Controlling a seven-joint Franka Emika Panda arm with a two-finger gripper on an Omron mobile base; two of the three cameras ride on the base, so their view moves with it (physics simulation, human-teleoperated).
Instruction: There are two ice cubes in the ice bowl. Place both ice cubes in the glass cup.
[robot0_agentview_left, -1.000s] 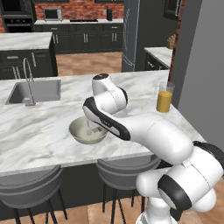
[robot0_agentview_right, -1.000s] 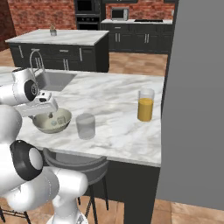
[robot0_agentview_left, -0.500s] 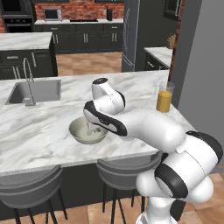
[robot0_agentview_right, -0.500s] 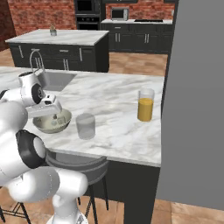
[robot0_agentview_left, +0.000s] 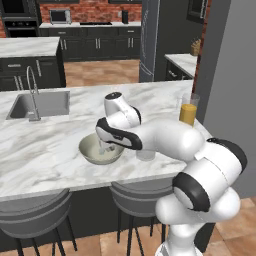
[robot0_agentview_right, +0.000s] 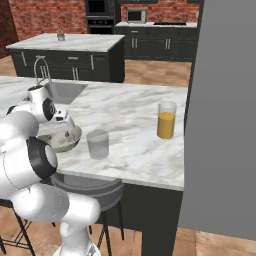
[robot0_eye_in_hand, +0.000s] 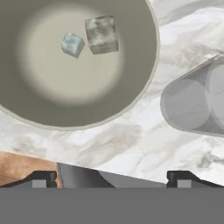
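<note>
- My hand (robot0_eye_in_hand: 112, 177) hung above the near rim of the ice bowl (robot0_eye_in_hand: 140, 78), fingers spread wide and holding nothing.
- Both ice cubes (robot0_eye_in_hand: 101, 34) lay on the bowl's floor, close together and possibly touching, the bluish one smaller than the grey one.
- I judged them light, hard and slick, likely to squirt from a pinch; I'd close on two opposite flat faces, one cube at a time.
- The glass cup (robot0_agentview_right: 98, 144) stood just right of the bowl on the tabletop (robot0_agentview_right: 135, 110), empty and fragile, so no knocking its rim.
- Farther right stood a glass of orange liquid (robot0_agentview_right: 166, 120).
</note>
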